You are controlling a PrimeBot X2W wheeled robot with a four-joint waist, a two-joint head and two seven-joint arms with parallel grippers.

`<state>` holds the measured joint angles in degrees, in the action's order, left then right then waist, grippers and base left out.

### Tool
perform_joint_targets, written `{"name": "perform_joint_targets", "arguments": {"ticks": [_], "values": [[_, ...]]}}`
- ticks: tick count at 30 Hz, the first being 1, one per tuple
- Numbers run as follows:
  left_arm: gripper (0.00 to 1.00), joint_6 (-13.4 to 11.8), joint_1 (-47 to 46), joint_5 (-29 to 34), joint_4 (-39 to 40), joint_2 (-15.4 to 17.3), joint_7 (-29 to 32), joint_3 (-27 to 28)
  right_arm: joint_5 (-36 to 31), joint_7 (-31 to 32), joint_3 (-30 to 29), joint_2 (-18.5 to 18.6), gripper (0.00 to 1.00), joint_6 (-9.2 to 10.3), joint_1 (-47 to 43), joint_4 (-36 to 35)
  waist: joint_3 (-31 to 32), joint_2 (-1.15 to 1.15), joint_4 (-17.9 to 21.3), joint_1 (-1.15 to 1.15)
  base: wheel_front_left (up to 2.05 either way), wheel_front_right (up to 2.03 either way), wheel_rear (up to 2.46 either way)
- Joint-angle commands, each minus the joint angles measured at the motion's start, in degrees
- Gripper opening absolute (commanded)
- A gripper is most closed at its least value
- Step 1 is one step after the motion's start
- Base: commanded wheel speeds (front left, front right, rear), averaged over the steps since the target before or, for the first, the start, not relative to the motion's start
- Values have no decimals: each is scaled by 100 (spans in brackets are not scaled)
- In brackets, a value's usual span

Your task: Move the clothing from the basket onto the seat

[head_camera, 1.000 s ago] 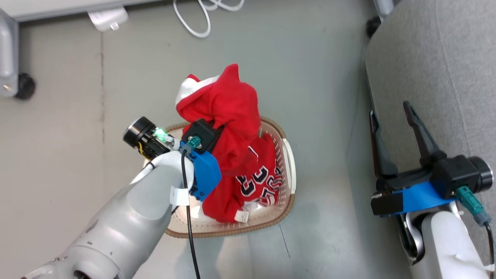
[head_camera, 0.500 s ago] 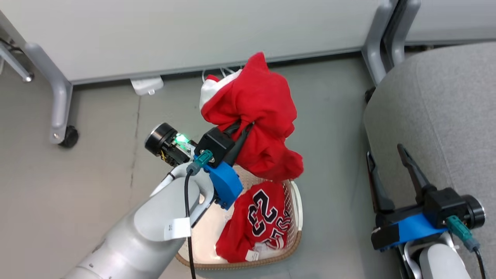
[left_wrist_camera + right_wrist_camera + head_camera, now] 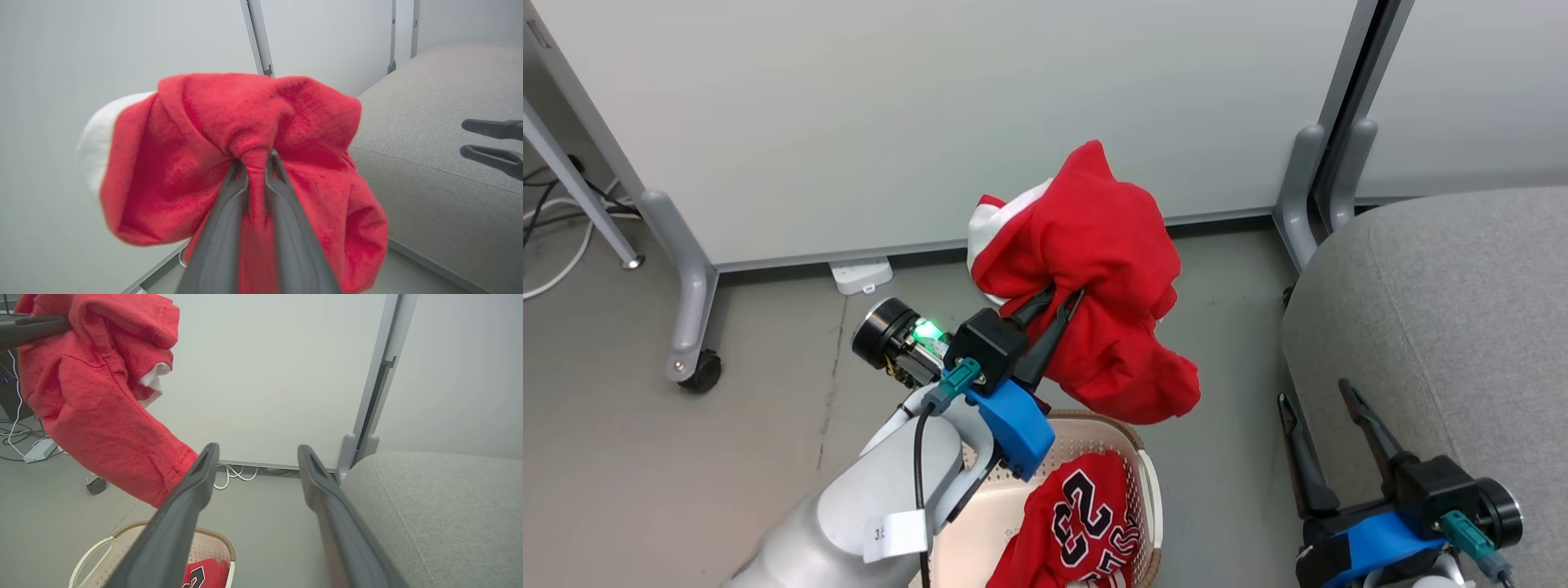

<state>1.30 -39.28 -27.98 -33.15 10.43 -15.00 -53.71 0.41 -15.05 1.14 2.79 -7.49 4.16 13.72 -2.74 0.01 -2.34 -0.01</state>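
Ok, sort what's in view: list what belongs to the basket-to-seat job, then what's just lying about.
Job:
plain red garment, clamped in the left gripper
"23" jersey, in the basket
seat
right gripper, open, holding nothing

Lying about:
white box on the floor
partition foot with its caster

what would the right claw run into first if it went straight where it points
Probably the white wall panel, low down by the cables. The seat lies just beside the line of the right claw, though depth is unclear.
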Motion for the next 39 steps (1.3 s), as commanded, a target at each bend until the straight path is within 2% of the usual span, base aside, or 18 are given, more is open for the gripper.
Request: {"name": "perform_joint_targets", "arguments": {"ticks": [1, 11, 22, 30, 39], "values": [[0, -19, 103, 16, 49, 28, -27, 50, 29, -20, 41, 18, 100, -1, -128, 6, 123, -1, -4, 1, 0, 0, 0], [0, -29, 186, 32, 148, 39, -27, 22, 27, -20, 214, 37, 100, -1, -95, -31, 188, -1, -48, 1, 0, 0, 0], [0, -35, 127, 73, 195, 17, -28, 32, 218, -20, 1226, 241, 100, -1, 481, 13, 84, -1, -112, 1, 0, 0, 0], [0, 11, 16, 139, 211, -81, -27, -13, 431, -20, 2004, 431, 100, -1, 1128, 361, -30, -1, -214, 1, 0, 0, 0], [0, 75, -114, 255, 257, -220, -27, -70, 626, -19, 2321, 491, 100, -1, 1766, 1059, -215, -1, -401, 1, 0, 0, 0]]}}
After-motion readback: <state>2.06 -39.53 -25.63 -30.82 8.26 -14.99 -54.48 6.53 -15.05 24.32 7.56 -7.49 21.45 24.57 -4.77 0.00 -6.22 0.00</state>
